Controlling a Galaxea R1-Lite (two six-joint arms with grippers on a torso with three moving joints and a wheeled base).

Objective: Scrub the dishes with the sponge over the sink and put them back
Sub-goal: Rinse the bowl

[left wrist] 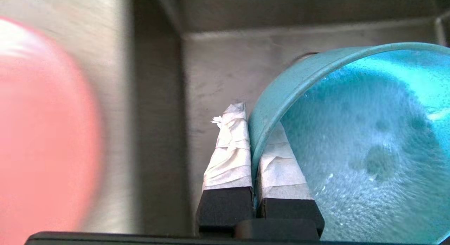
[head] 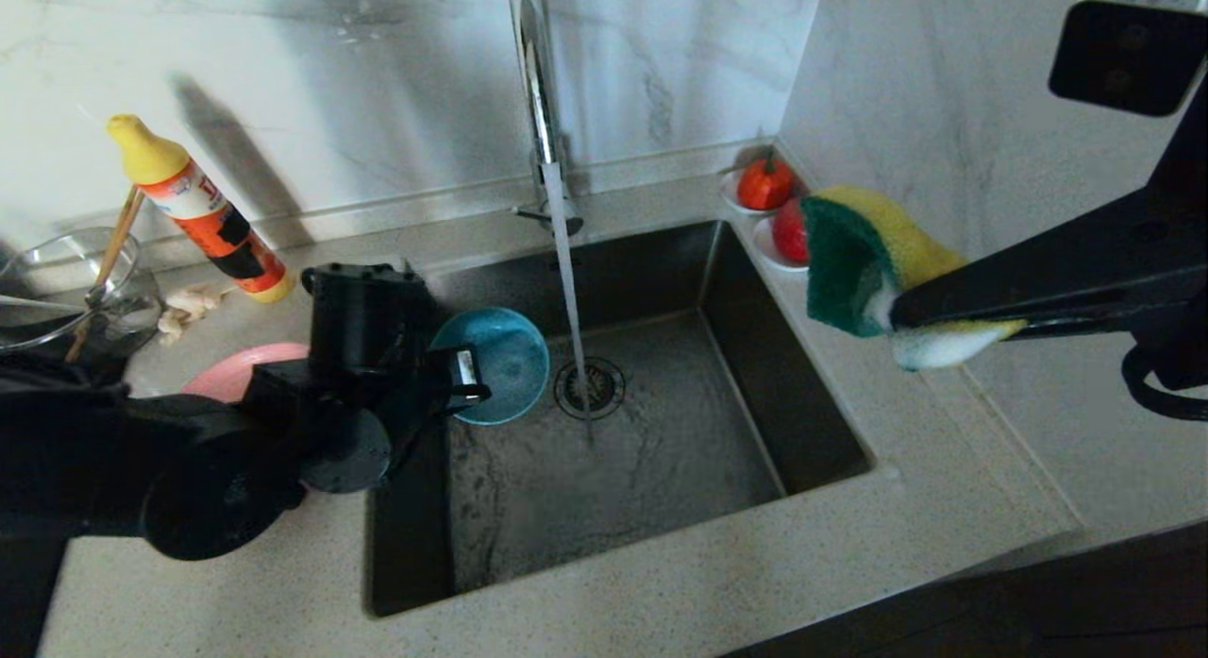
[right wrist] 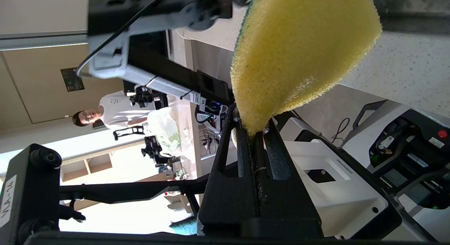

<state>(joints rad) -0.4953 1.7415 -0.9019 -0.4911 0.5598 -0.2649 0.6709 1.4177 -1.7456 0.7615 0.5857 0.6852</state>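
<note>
My left gripper [head: 462,379] [left wrist: 251,127] is shut on the rim of the teal-blue bowl [head: 505,361] [left wrist: 355,143], holding it tilted over the left side of the sink [head: 661,469], just left of the running water. The bowl's inside is wet. The pink plate [head: 236,370] [left wrist: 42,132] lies on the counter left of the sink, partly behind my left arm. Brown chopsticks [head: 109,257] stand in a glass bowl at far left. My right gripper [head: 897,318] [right wrist: 251,127] is shut on the yellow and green sponge [head: 868,261] [right wrist: 299,51], held above the counter right of the sink.
Water streams from the chrome tap [head: 543,101] onto the drain strainer [head: 590,386]. An orange bottle with a yellow cap [head: 203,210] leans by the wall. A clear glass bowl [head: 66,285] sits far left. White saucers with red fruit [head: 764,186] stand at the sink's back right corner.
</note>
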